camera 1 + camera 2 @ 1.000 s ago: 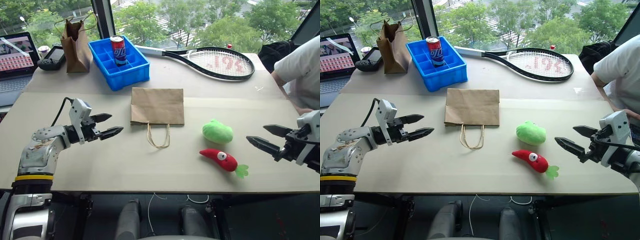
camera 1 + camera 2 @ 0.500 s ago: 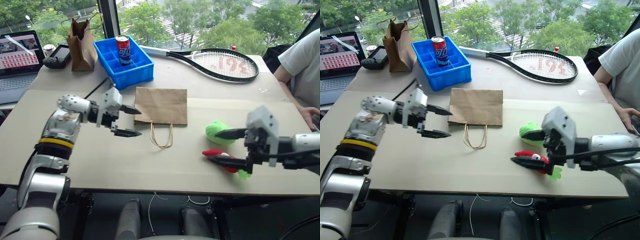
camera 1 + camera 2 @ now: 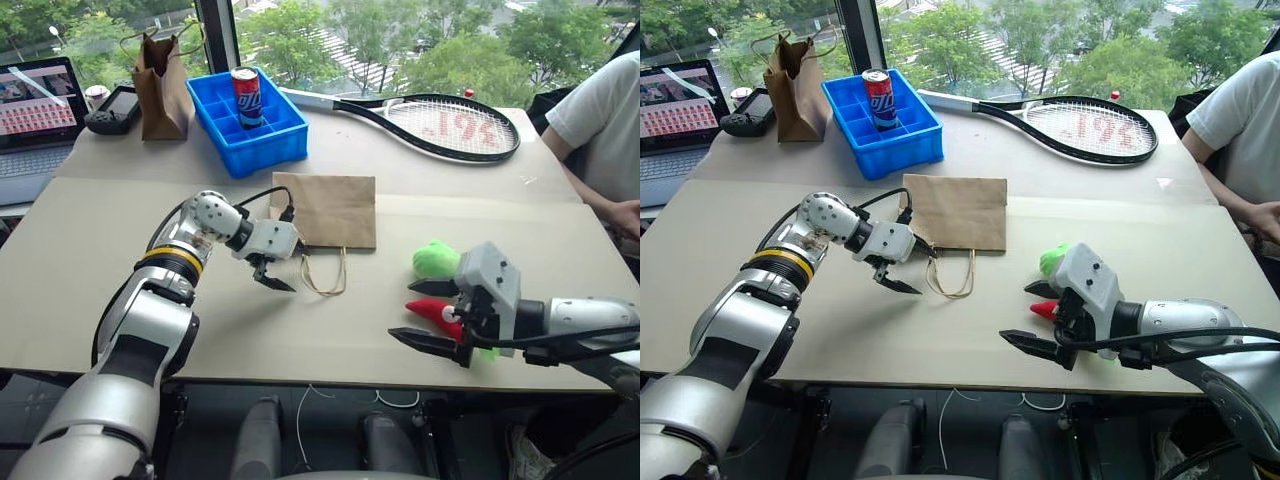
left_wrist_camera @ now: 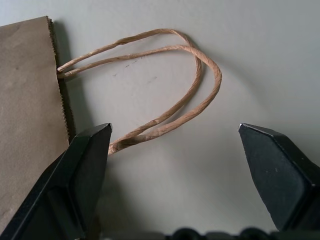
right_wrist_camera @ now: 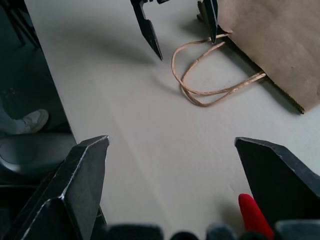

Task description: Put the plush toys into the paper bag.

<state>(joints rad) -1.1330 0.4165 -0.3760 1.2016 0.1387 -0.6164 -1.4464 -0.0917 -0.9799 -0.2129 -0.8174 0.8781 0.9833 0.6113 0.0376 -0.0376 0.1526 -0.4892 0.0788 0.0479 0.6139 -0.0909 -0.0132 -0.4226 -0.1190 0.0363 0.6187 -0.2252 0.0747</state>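
The paper bag lies flat at your left gripper's one o'clock, twine handles between its wide-open, empty jaws.

An office-like test room is suggested: a wide pale table is set against large windows (treetops seen far below), an open laptop is placed at ten o'clock, and a seated person is seen at two o'clock.

2 plush toys, 2 paper bags
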